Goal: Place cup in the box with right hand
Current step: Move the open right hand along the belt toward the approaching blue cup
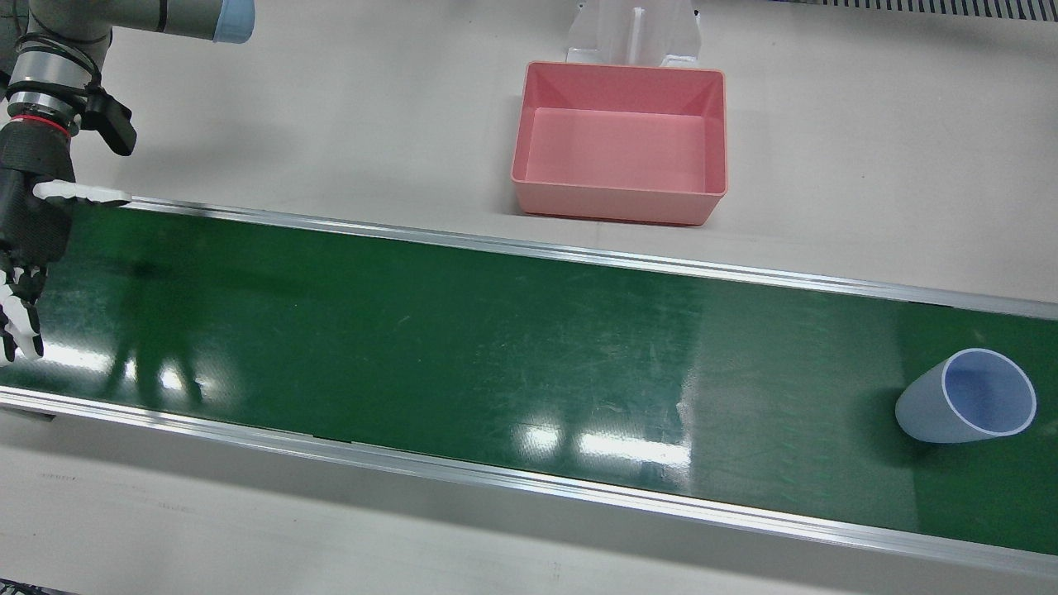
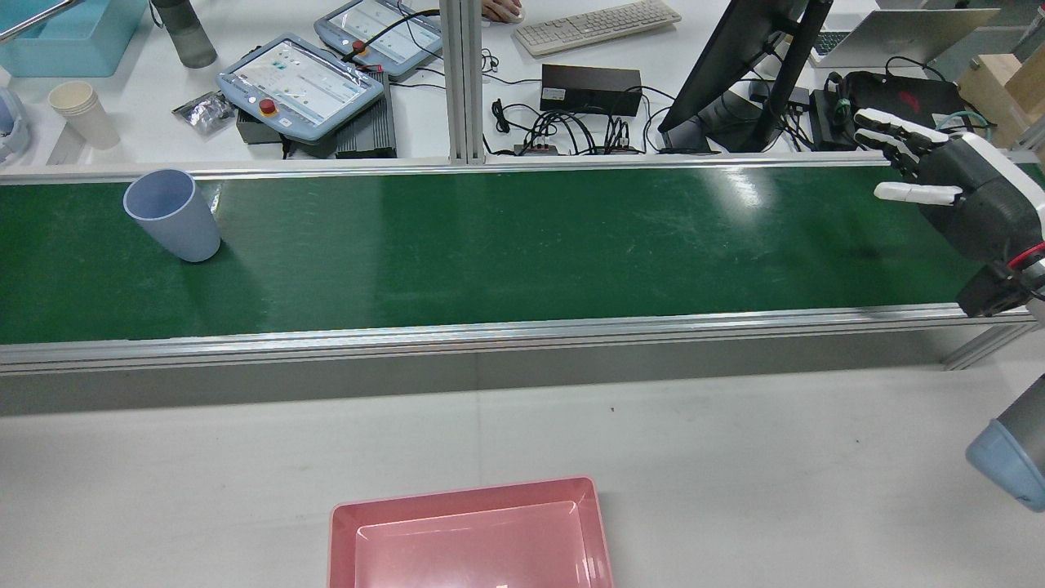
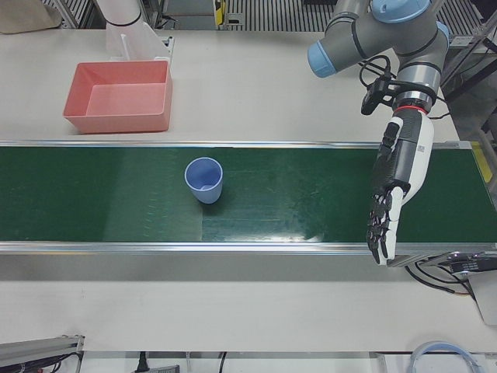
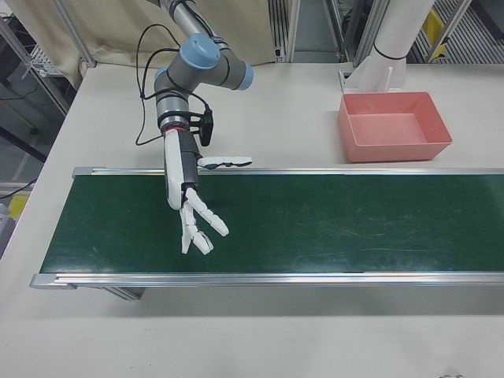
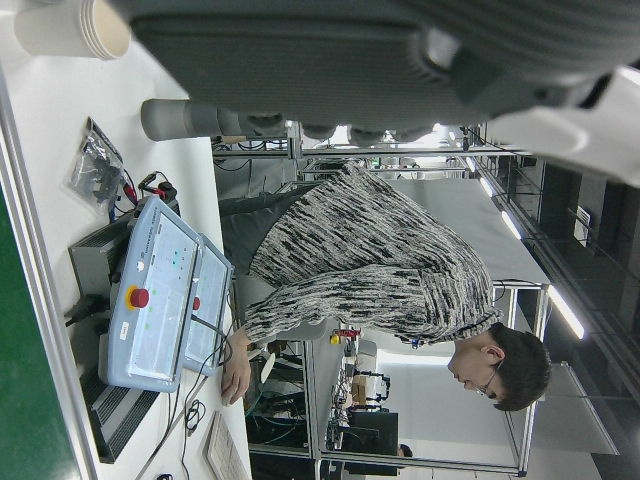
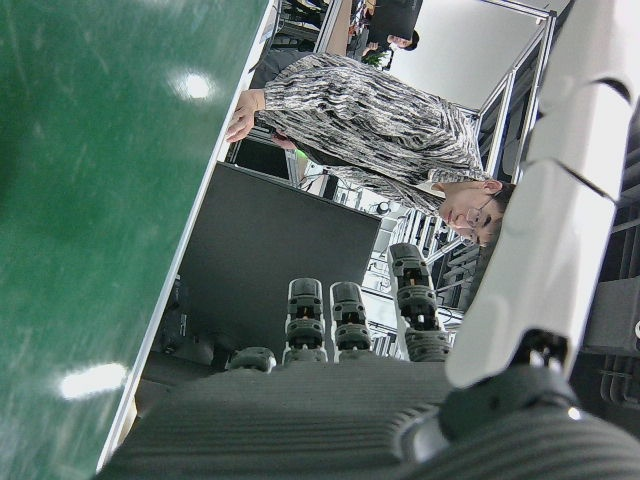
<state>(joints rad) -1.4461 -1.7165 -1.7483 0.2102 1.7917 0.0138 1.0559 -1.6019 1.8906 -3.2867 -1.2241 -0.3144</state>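
Over the right end of the green belt (image 1: 496, 330), your right hand (image 4: 189, 201) hangs with fingers spread wide and nothing in it; the cup (image 2: 171, 214) stands upright at the far opposite end, well apart from that hand, so the reach is the whole trouble; stretch across and you may only nudge the rim and tip it, or send it rolling off the belt edge; if the belt carries it toward you, a late close could knock it past. The left hand (image 3: 396, 194) hovers over its own end, open and empty, nearer the cup, yet the job isn't its; the pink box (image 1: 620, 140) sits empty on the counter beside the belt, nothing blocking it; a person (image 5: 380, 260) works at the desk beyond.
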